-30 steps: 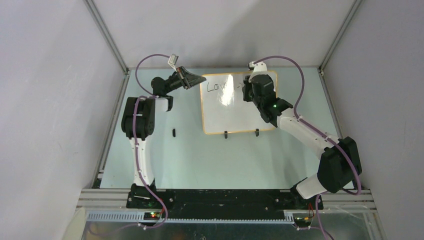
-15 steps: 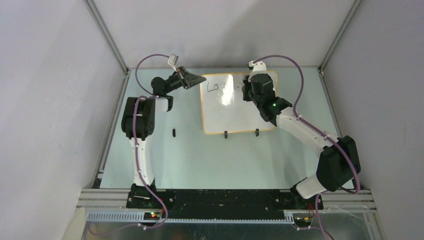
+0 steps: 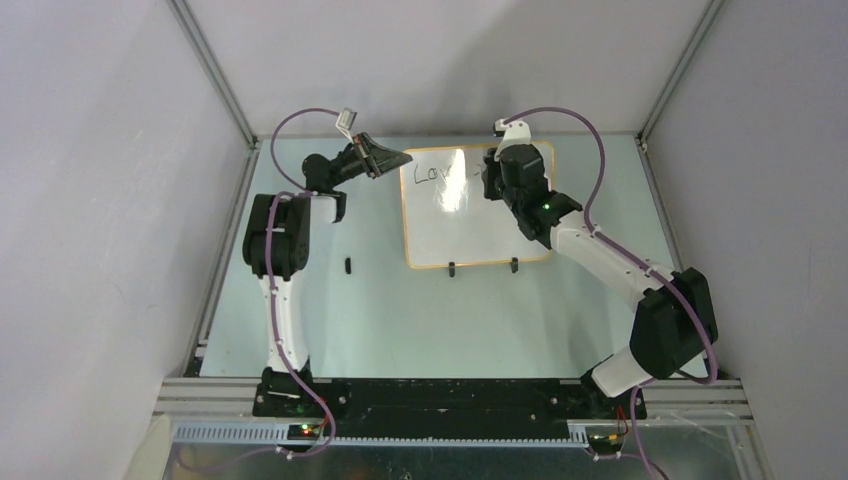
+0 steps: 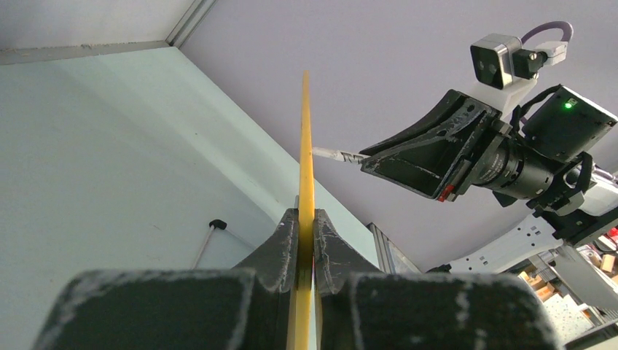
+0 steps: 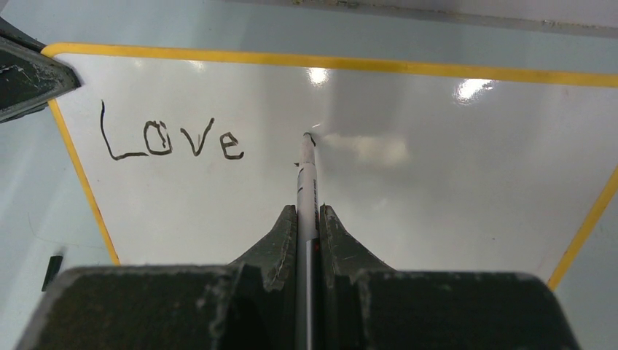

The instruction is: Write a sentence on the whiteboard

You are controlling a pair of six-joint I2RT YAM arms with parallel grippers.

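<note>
The whiteboard (image 3: 470, 225) stands tilted on the table at the back middle, with a yellow-orange rim and two black feet. The sentence reads only "Love" (image 5: 171, 140), in black at the board's upper left, and also shows from the top (image 3: 428, 173). My left gripper (image 3: 400, 158) is shut on the whiteboard's left rim (image 4: 305, 146), jaws either side of the edge (image 4: 306, 213). My right gripper (image 3: 497, 185) is shut on a white marker (image 5: 306, 175). The marker's tip is on the board just right of "Love", at a small fresh mark. The right gripper's jaws (image 5: 307, 210) are tight on the barrel.
A small black marker cap (image 3: 347, 265) lies on the pale green table left of the board; it also shows in the right wrist view (image 5: 53, 268). Grey enclosure walls and aluminium posts (image 3: 215, 75) surround the table. The arm bases sit on the near rail (image 3: 450, 395).
The right arm has shifted very slightly with the marker at the board. The left arm and the whiteboard have not moved.
</note>
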